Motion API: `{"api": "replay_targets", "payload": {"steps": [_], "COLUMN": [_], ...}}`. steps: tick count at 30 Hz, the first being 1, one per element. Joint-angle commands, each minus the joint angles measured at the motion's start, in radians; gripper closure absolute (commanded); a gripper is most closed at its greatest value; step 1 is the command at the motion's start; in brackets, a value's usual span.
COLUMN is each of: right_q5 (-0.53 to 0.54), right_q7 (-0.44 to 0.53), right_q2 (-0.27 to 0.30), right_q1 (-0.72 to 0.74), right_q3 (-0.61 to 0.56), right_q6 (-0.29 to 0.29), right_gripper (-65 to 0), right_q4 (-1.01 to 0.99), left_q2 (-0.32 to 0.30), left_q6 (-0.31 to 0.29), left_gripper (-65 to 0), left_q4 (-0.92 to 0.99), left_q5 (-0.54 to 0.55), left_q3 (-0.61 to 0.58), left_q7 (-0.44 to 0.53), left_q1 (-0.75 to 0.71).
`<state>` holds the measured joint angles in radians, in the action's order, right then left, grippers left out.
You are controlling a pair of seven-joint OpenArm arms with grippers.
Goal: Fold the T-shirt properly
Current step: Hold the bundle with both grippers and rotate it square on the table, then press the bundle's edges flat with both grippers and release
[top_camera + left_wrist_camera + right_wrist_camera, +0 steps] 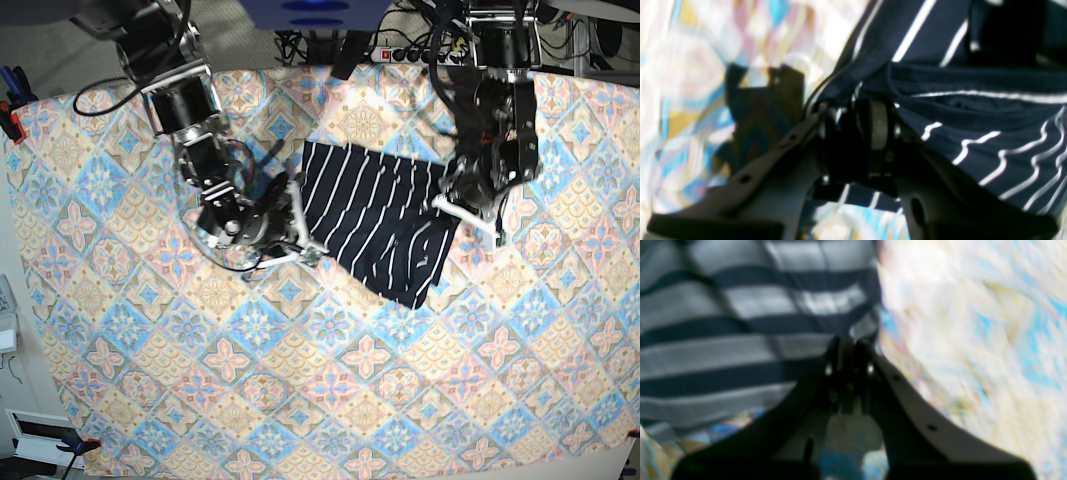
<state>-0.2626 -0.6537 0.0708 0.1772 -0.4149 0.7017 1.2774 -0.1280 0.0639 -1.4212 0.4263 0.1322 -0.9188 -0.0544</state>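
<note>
While the T-shirt point(378, 222) stretches lengthwise between them, left claw point(853, 123) and right claw point(848, 351) each clamp an opposite edge.

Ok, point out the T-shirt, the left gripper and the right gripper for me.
T-shirt point(375, 215), base view, middle of the striped cloth.
left gripper point(857, 130), left wrist view, midway between the fingertips where they pinch the shirt's edge.
right gripper point(848, 355), right wrist view, midway between the fingertips at the shirt's edge.

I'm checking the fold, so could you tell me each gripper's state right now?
Left gripper: shut on the T-shirt.
Right gripper: shut on the T-shirt's edge.
</note>
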Motion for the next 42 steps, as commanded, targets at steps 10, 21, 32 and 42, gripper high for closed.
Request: {"api": "replay_targets", "payload": {"steps": [10, 21, 32, 42], "right_q5": [0.001, 0.003, 0.003, 0.001], "right_q7": [-0.004, 0.041, 0.186, 0.167], "right_q2": [0.017, -0.065, -0.114, -0.108], "right_q1": [-0.075, 0.109, 0.144, 0.051], "right_q3": [0.011, 0.124, 0.129, 0.124], "right_q6": [-0.004, -0.004, -0.004, -0.004], "right_gripper": [-3.1, -3.1, -3.1, -3.1], "right_q4": [0.245, 0.018, -0.307, -0.247], "left_q2": [-0.012, -0.028, -0.025, 0.0], "left_q6": [0.011, 0.011, 0.011, 0.011], "left_gripper": [-14.6, -14.5, -14.5, -14.5], "left_q4": [-0.16, -0.488, -0.303, -0.02], "left_q5": [0.003, 0.004, -0.001, -0.007], "left_q3": [0.011, 0.074, 0.111, 0.103], "left_q7": [-0.078, -0.079, -0.082, -0.069], "left_q1": [0.052, -0.29, -0.247, -0.019]}}
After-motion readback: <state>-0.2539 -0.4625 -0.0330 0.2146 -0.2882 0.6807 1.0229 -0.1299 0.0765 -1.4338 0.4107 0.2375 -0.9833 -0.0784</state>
